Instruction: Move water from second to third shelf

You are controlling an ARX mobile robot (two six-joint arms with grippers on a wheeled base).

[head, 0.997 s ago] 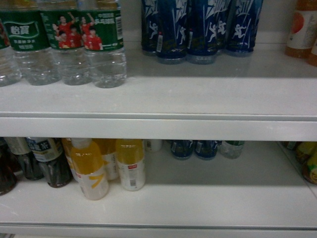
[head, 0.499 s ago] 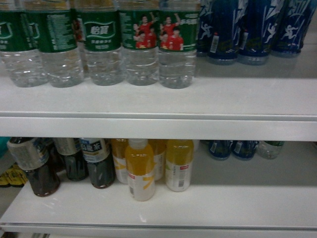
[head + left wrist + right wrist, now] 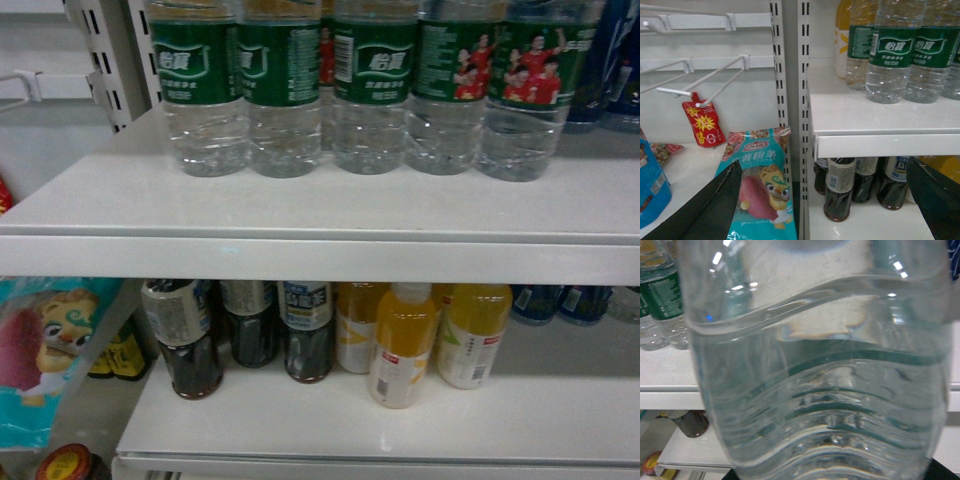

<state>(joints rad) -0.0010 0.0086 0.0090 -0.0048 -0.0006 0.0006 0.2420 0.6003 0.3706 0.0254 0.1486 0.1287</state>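
Note:
A clear ribbed water bottle (image 3: pixel 820 390) fills the right wrist view, and my right gripper (image 3: pixel 832 475) is shut on it; only dark bits of its fingers show at the bottom corners. The held bottle hangs in front of a white shelf edge (image 3: pixel 665 392). More water bottles (image 3: pixel 370 90) with green labels stand in a row on the upper shelf (image 3: pixel 320 255) in the head view, where neither gripper shows. My left gripper (image 3: pixel 824 165) is open with nothing between its fingers, facing the shelf's left end by the water bottles (image 3: pixel 895 55).
On the lower shelf stand dark tea bottles (image 3: pixel 190 340) and yellow juice bottles (image 3: pixel 405 345). Blue bottles (image 3: pixel 615 60) sit at the upper right. Left of the slotted upright (image 3: pixel 790 75) a teal snack bag (image 3: pixel 762 185) stands on a shelf and a red sachet (image 3: pixel 702 122) hangs on a wire hook.
The head view has swung left: the bottles and shelves slid rightward in the picture, and the shelf's left end and the snack bag came into sight.

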